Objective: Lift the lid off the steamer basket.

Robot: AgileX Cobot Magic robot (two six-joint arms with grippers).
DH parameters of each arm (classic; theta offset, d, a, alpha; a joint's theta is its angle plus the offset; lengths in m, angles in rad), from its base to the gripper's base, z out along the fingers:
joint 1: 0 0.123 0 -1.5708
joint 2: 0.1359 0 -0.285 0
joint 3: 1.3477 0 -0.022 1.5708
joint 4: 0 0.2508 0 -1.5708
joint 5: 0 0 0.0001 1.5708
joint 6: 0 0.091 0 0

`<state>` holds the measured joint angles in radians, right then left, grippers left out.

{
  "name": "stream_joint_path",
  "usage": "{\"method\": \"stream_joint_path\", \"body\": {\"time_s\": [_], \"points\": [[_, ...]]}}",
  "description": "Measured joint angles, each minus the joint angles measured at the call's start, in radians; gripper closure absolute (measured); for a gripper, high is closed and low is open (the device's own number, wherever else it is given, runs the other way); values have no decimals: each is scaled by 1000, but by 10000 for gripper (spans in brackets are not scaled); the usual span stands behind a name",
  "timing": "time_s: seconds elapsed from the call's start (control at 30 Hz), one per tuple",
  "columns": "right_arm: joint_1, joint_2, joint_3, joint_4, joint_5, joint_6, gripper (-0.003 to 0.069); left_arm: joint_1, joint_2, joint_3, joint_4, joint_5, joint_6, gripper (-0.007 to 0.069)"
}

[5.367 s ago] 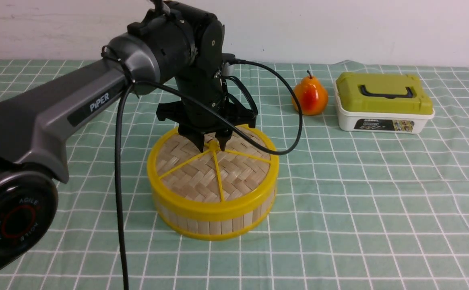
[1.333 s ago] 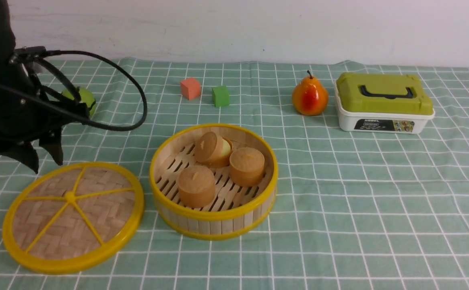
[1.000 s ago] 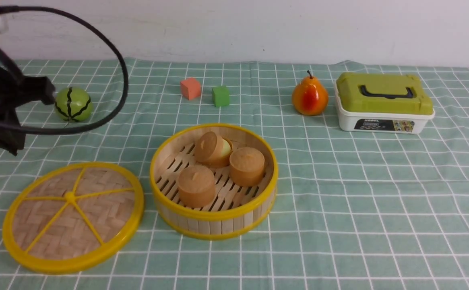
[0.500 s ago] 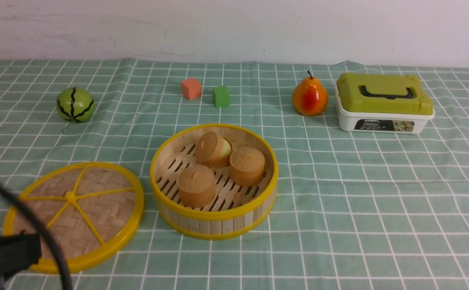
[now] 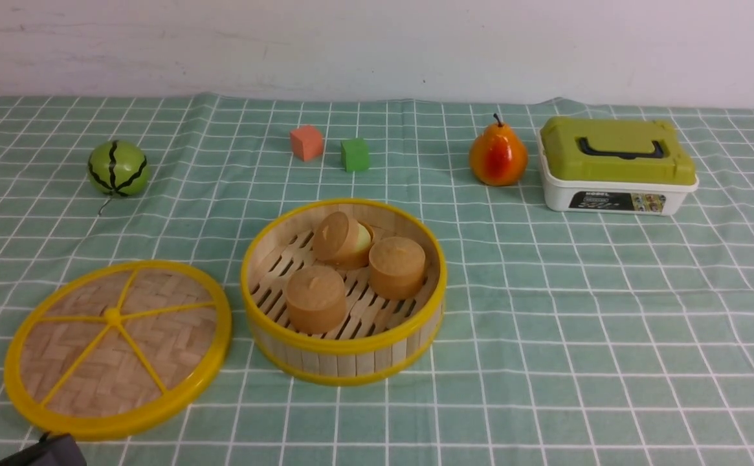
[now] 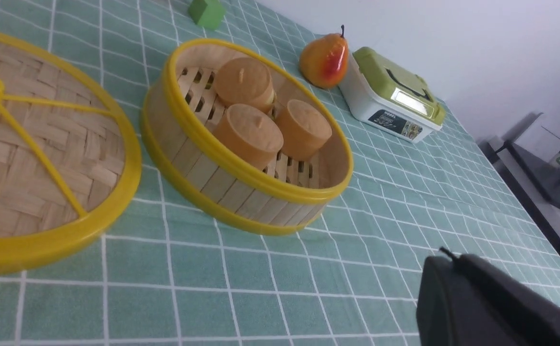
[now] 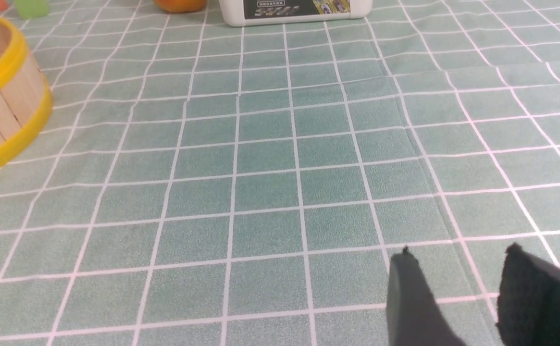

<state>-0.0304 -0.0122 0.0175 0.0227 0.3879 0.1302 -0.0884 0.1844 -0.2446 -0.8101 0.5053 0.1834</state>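
Observation:
The lid [image 5: 118, 349] lies flat on the green cloth, left of the steamer basket [image 5: 351, 362] and apart from it. The basket stands uncovered and holds three tan round buns [image 5: 315, 299]. The left wrist view shows the lid [image 6: 30, 158] and the basket [image 6: 203, 173] side by side. My left gripper [image 6: 453, 259] hovers over bare cloth on the near side of the lid, its jaws together and empty; only a dark corner of it [image 5: 46, 453] shows in the front view. My right gripper [image 7: 460, 252] is open and empty over bare cloth, right of the basket [image 7: 1, 110].
A pear [image 5: 498, 155] and a white box with a green handled lid [image 5: 616, 165] stand at the back right. An orange cube [image 5: 306, 142] and a green cube [image 5: 354, 154] sit behind the basket. A watermelon ball [image 5: 119, 167] is at the back left.
The lid, earlier on the basket under my left gripper, now lies on the cloth. My left arm has drawn back from the basket to the near-left corner, almost out of view.

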Motion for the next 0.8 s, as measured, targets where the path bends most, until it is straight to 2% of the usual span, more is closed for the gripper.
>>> {"method": "stream_joint_path", "body": {"time_s": [0.23, 0.37, 0.6, 0.7, 0.73, 0.8], "points": [[0, 0, 0, 0, 0, 0, 418, 0, 0, 0, 37, -4, 18, 637], [0, 0, 0, 0, 0, 0, 418, 0, 0, 0, 147, -16, 68, 637], [0, 0, 0, 0, 0, 0, 418, 0, 0, 17, 259, -39, 75, 637], [0, 0, 0, 0, 0, 0, 418, 0, -18, 72, 401, -112, 27, 637], [0, 0, 0, 0, 0, 0, 418, 0, -21, 81, 411, -121, 6, 637], [0, 0, 0, 0, 0, 0, 418, 0, -55, 135, 541, -186, -98, 637]]}}
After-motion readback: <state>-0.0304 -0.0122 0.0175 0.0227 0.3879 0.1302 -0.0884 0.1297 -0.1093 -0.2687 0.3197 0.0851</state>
